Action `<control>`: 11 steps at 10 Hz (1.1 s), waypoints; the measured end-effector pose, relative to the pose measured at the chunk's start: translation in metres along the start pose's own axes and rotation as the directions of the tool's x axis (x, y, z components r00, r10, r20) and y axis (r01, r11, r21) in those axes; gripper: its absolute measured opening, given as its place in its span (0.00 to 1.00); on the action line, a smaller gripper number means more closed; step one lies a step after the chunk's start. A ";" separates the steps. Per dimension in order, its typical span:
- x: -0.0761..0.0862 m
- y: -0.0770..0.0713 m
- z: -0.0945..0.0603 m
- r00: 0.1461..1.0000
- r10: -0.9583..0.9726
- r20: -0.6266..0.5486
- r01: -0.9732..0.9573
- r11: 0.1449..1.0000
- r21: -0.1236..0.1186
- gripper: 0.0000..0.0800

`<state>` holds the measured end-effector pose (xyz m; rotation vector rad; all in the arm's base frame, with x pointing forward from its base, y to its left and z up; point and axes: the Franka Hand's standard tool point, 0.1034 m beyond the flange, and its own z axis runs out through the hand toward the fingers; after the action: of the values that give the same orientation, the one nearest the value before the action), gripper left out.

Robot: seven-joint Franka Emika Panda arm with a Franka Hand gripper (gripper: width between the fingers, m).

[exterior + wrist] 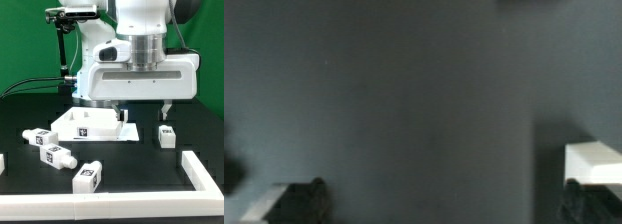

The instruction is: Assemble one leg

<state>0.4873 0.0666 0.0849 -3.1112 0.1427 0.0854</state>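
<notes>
We see a leg [88, 177] at seven o'clock from the gripper [144, 110], another leg [168, 135] at five o'clock. The jaws gape wide, empty, touching nothing; the arm [140, 40] points straight down near the white panel [85, 125].

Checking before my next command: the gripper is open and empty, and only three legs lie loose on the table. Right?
Not quite. The exterior view shows five legs, not three: four to the exterior view's left of and in front of the panel, and a fifth to its right. The gripper is open and empty, as you said.
</notes>
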 end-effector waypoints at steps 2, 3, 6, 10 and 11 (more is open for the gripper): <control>0.001 0.000 0.000 1.000 0.000 -0.001 0.000 1.000 0.000 0.81; 0.003 0.005 0.002 1.000 -0.023 0.011 0.023 1.000 0.002 0.81; 0.073 0.052 -0.016 0.997 0.002 0.074 -0.003 1.000 0.016 0.81; 0.085 0.059 -0.018 0.997 -0.007 0.071 0.006 1.000 0.018 0.81; 0.085 0.063 -0.015 0.997 -0.004 0.081 0.002 1.000 0.014 0.81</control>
<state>0.5670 -0.0040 0.0934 -3.0876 0.1361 0.2096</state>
